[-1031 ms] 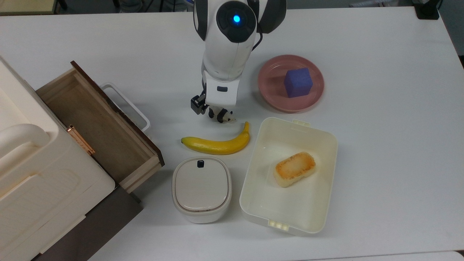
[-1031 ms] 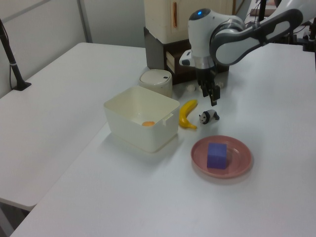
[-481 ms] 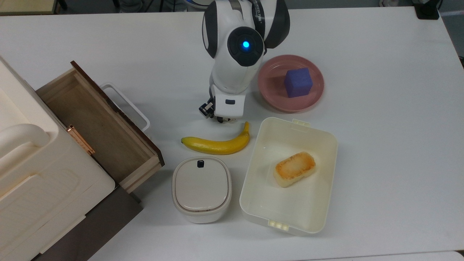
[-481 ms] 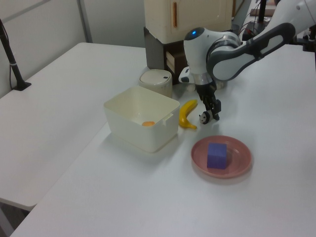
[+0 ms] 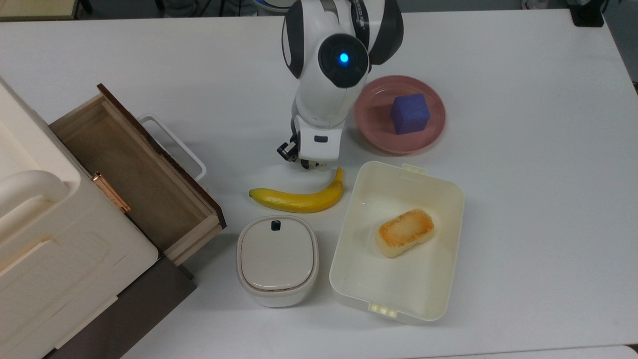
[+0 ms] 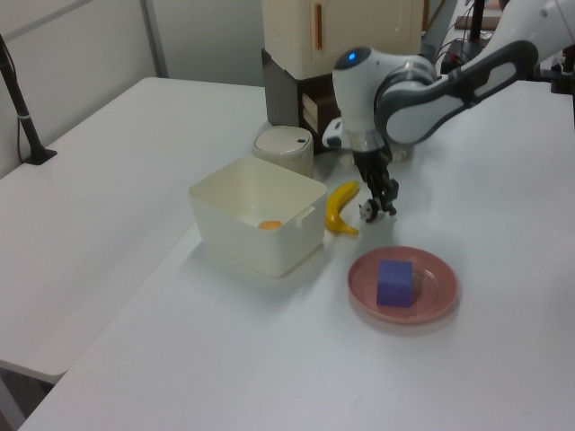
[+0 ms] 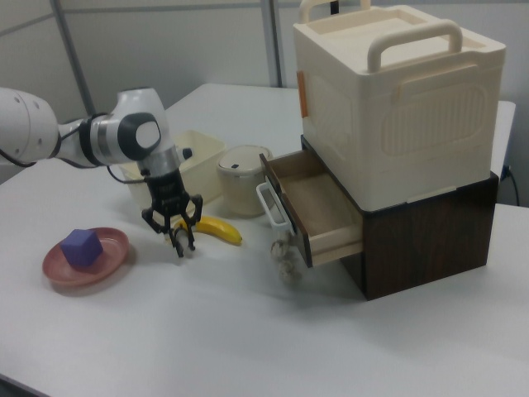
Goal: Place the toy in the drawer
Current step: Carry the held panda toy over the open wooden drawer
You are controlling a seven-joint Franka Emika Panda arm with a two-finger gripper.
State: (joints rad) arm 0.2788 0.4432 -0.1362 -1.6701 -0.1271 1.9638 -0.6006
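The toy (image 6: 368,212) is seen on the tabletop (image 5: 523,199) beside the banana (image 5: 299,198), straddled by the lowered fingers (image 7: 178,245); it is most likely gripped. Further off in the right view, the drawer (image 7: 318,207) is found pulled open, well apart from the toy.

You see a smooth, matt white bench (image 5: 523,174). The drawer (image 5: 134,174) has light raw-looking wood sides, a matt brown bottom and a dark front with a glossy white plastic handle (image 5: 172,144). The arm's shell (image 5: 324,89) is glossy white plastic with black parts. The bin (image 5: 398,294) looks like cream plastic, slightly shiny. The banana (image 5: 299,198) is smooth and waxy, the cube (image 5: 409,113) matt, and the pink plate (image 5: 379,134) is smooth.
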